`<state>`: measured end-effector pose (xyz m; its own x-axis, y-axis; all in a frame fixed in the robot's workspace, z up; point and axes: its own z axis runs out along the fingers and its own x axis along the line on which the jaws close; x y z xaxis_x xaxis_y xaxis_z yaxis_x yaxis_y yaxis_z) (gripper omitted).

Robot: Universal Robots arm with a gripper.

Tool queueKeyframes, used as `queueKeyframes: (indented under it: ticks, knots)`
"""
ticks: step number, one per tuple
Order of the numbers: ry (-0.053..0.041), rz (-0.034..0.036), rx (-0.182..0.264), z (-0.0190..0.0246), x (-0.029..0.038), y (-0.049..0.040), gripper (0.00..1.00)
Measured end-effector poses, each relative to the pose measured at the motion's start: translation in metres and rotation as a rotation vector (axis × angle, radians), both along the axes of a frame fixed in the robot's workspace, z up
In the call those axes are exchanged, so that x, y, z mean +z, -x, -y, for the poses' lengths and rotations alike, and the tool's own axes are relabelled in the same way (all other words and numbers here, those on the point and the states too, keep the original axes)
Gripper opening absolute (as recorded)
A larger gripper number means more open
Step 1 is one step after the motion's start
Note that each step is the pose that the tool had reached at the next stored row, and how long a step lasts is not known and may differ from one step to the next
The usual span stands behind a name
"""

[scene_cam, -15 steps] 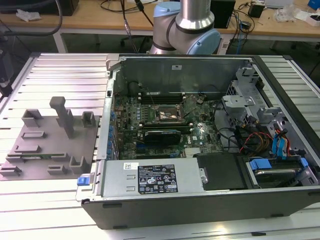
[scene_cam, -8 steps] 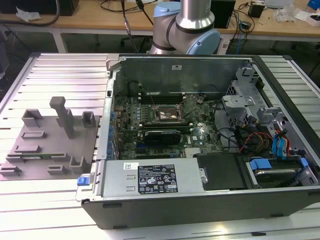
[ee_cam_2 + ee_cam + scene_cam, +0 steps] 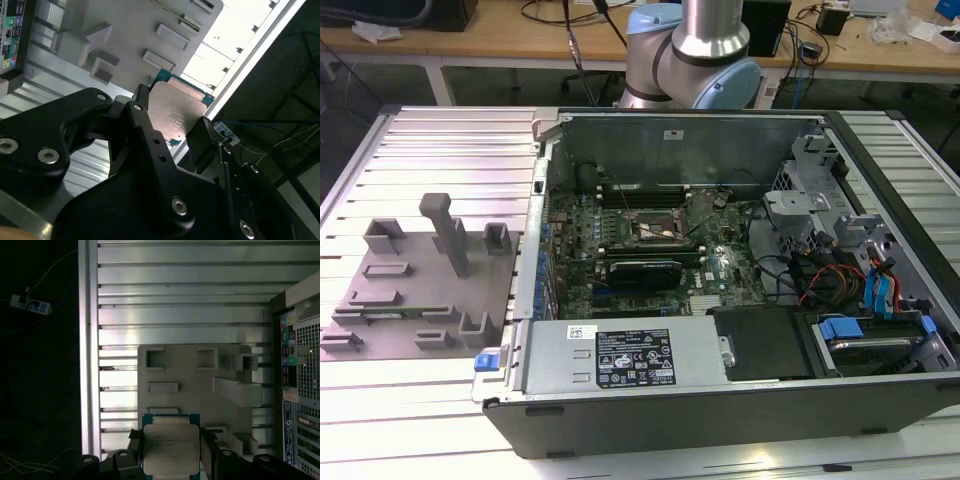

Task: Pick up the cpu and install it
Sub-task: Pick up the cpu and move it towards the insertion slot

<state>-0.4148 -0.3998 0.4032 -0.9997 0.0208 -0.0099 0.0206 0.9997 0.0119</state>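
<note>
The pincer (image 3: 171, 456) grips the cpu (image 3: 170, 440), faintly printed on top, over the grey tray (image 3: 190, 375). The open computer case (image 3: 720, 420) carries a white label (image 3: 635, 357).

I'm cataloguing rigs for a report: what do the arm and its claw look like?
The arm is a silvery metal tube with pale blue joint covers. The claw is matte black, built of flat linked plates fastened with round silver bolts.

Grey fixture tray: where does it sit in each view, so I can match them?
Exterior view: grey fixture tray on the table, at the exterior view's left of the computer case.
First wrist view: beyond the gripped cpu, beside the case.
Second wrist view: beyond the cpu.
Shared landmark: the tray's tall post.
</note>
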Motion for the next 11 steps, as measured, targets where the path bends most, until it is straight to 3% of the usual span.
queueKeyframes:
  ticks: [11]
  knots:
    - [0.0016, 0.0, 0.0, -0.001, 0.022, 0.0, 0.55]
